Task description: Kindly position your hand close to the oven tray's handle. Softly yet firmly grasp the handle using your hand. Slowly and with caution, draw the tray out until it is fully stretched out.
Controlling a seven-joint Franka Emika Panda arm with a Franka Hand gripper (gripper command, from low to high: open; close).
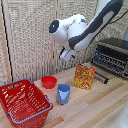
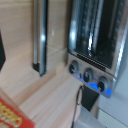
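The black toaster oven [image 1: 114,54] stands on the wooden table at the exterior view's right. Its tray [image 1: 107,63] of thin silver wires shows at the oven's front. The slim dark handle [image 1: 101,77] lies low in front of it, just above the tabletop. My gripper [image 1: 66,54] hangs in the air well away from the oven, towards the exterior view's left, above the table's middle. Its fingers are too blurred to read. In the wrist view the handle [image 2: 40,35] is a long dark and silver bar beside the oven [image 2: 92,40]. No fingers show there.
An orange-yellow box [image 1: 84,76] stands between my gripper and the oven; it also shows in the wrist view [image 2: 12,117]. A red bowl [image 1: 48,81], a blue cup [image 1: 63,93] and a red wire basket [image 1: 22,102] sit further towards the exterior view's left. A wicker screen stands behind.
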